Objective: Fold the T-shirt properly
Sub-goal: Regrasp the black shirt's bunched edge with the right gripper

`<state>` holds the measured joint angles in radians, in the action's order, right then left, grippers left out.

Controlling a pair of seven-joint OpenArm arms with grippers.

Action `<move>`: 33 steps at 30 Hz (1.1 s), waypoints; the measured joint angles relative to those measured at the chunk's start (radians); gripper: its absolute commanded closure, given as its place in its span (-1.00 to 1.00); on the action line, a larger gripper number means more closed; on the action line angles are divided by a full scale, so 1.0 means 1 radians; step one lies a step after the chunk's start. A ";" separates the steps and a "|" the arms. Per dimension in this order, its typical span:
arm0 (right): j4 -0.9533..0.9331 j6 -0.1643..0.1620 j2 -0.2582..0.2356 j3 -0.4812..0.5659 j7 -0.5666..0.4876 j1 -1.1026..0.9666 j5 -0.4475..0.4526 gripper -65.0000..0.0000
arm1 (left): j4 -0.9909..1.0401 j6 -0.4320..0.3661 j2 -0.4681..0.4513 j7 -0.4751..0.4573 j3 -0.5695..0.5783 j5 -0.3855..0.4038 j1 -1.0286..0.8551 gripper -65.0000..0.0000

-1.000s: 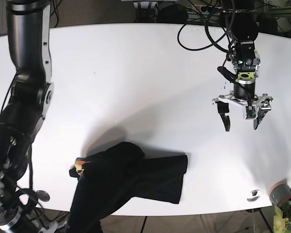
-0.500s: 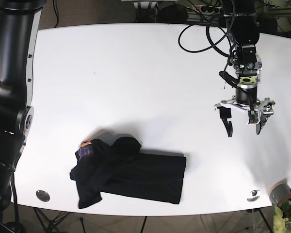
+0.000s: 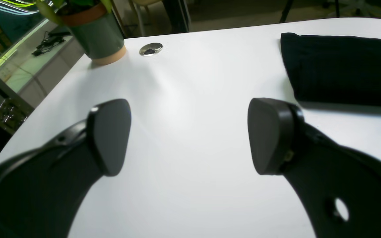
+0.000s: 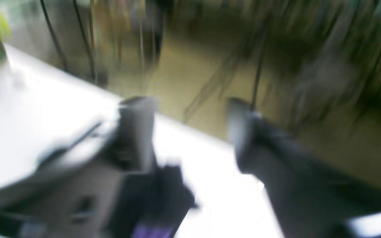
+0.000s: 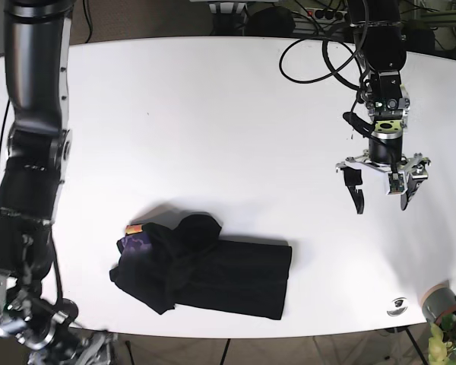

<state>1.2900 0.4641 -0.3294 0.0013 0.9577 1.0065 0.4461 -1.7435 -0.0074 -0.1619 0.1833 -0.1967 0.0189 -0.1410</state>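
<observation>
The black T-shirt (image 5: 213, 275) lies near the table's front edge. Its right part is flat and its left part is bunched, with a purple and orange print (image 5: 136, 241) showing. The flat end also shows in the left wrist view (image 3: 342, 71). My left gripper (image 5: 381, 196) hangs open and empty above bare table, well right of the shirt; its pads (image 3: 109, 135) stand wide apart. My right gripper (image 4: 190, 132) is motion-blurred, with its fingers apart. A dark cloth patch with purple (image 4: 157, 205) shows below it. The right arm (image 5: 30, 228) runs down the left edge.
A green and tan plant pot (image 5: 441, 303) stands at the front right corner and also shows in the left wrist view (image 3: 98, 33). A metal grommet (image 5: 397, 305) sits beside it. Cables hang around the left arm's base at the back right.
The right arm has pulled away from the shirt toward the front left. The shirt has dropped and settled flatter on the table. The left arm has hardly moved.
</observation>
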 measured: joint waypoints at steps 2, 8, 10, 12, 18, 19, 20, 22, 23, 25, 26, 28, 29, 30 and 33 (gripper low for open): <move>-0.005 -0.001 0.021 0.000 -0.008 -0.085 -0.005 -0.53 | 0.018 0.000 0.000 -0.003 0.001 0.000 0.000 -0.61; 0.015 0.002 0.095 0.001 -0.116 -0.229 0.006 -0.58 | 0.040 0.000 0.000 0.003 0.000 0.000 -0.005 -0.61; 0.016 -0.001 0.121 0.005 -0.148 -0.264 0.000 -0.59 | 0.040 0.000 0.000 0.003 0.000 0.000 -0.005 -0.61; 0.016 -0.002 0.147 0.005 -0.176 -0.306 -0.036 -0.59 | 0.040 0.000 0.000 0.003 0.000 0.000 -0.005 -0.61; -0.027 -0.008 0.255 -0.006 -0.224 -0.386 -0.283 -0.59 | 0.040 0.000 0.001 0.002 0.001 0.000 -0.006 -0.61; -0.043 -0.008 0.274 -0.006 -0.234 -0.390 -0.315 -0.59 | 0.040 0.000 0.000 0.000 0.000 0.000 -0.006 -0.61; -0.055 -0.008 0.289 -0.005 -0.243 -0.393 -0.329 -0.59 | 0.040 0.000 0.000 0.001 0.000 0.000 -0.005 -0.61; -0.097 0.005 0.314 -0.008 -0.291 -0.399 -0.337 -0.58 | 0.041 0.000 0.000 -0.001 0.000 0.000 -0.006 -0.61; -0.113 0.010 0.319 -0.021 -0.304 -0.403 -0.335 -0.58 | 0.041 0.000 0.000 0.001 0.000 0.000 -0.005 -0.61; -0.164 0.007 0.330 -0.073 -0.329 -0.405 -0.324 -0.57 | 0.041 0.000 0.000 0.000 0.000 0.000 -0.006 -0.61; -0.187 0.004 0.331 -0.098 -0.329 -0.404 -0.340 -0.57 | 0.041 0.000 0.000 0.000 0.000 0.000 -0.006 -0.61; -0.232 -0.006 0.327 -0.154 -0.334 -0.403 -0.355 -0.57 | 0.041 0.000 0.000 0.000 -0.001 0.000 -0.008 -0.61; -0.252 -0.013 0.322 -0.174 -0.345 -0.404 -0.359 -0.57 | 0.041 0.000 0.000 -0.001 -0.001 0.000 -0.009 -0.61; -0.272 -0.013 0.314 -0.188 -0.362 -0.404 -0.365 -0.57 | 0.041 0.000 0.000 0.000 0.000 0.000 -0.013 -0.61; -0.336 -0.019 0.304 -0.204 -0.418 -0.393 -0.363 -0.57 | 0.042 0.000 0.000 0.000 0.000 0.000 -0.020 -0.61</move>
<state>0.9535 0.4450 -0.0254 -0.2031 0.5392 0.6132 0.0830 -1.7016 -0.0071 -0.1616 0.1837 -0.1970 0.0189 -0.1608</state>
